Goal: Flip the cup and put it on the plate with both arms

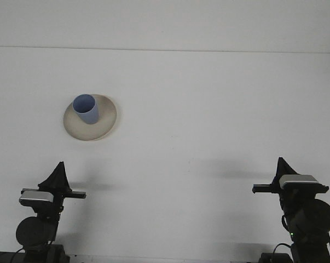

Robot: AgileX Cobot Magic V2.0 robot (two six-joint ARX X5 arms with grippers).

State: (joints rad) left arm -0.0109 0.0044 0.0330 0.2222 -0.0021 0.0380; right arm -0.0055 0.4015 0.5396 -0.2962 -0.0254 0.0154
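A blue cup point(86, 109) stands upright, mouth up, on a beige plate point(104, 125) at the left of the white table. My left gripper point(59, 172) is at the bottom left, well below the plate and apart from it, with nothing in it. At the bottom right my right gripper point(282, 166) sits far from the cup, also holding nothing. From this angle both grippers show as dark pointed shapes with silver-grey parts.
A white table point(208, 137) fills the view, with its far edge running across the top. The arm bases point(310, 224) rise along the bottom edge on each side.
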